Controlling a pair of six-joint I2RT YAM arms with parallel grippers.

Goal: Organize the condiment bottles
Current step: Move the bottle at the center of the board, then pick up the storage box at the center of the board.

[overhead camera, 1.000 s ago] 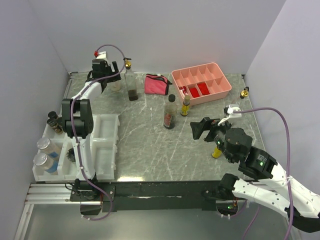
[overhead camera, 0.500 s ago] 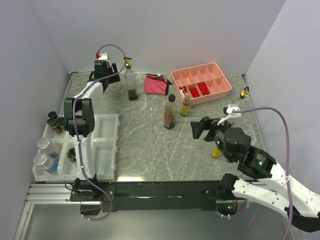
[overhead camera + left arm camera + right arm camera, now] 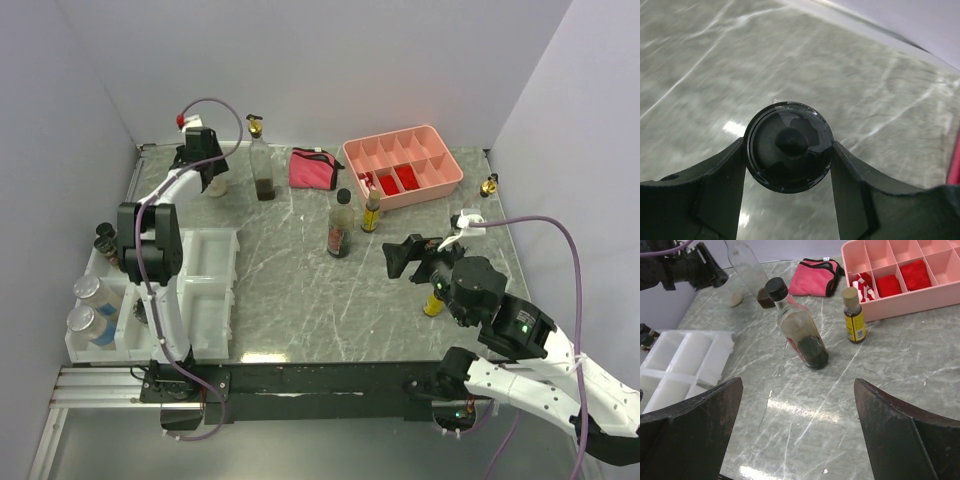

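Your left arm (image 3: 165, 195) is reaching further toward the worktop's (image 3: 290, 290) far-left corner than a second ago. Your right gripper (image 3: 400, 257) is hanging with its fingers wide apart near the right edge. Your left gripper (image 3: 788, 154) is clamping the black-lidded jar (image 3: 788, 135) at that far-left corner.

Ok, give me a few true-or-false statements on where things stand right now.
1. The left claw straddles a black-lidded jar. True.
2. The right claw holds a bottle. False: the right claw is open and empty.
3. The pink pouch lies inside the pink tray. False: the pink pouch lies on the table beside the pink tray.
4. Two silver-lidded jars sit in the white organizer. True.
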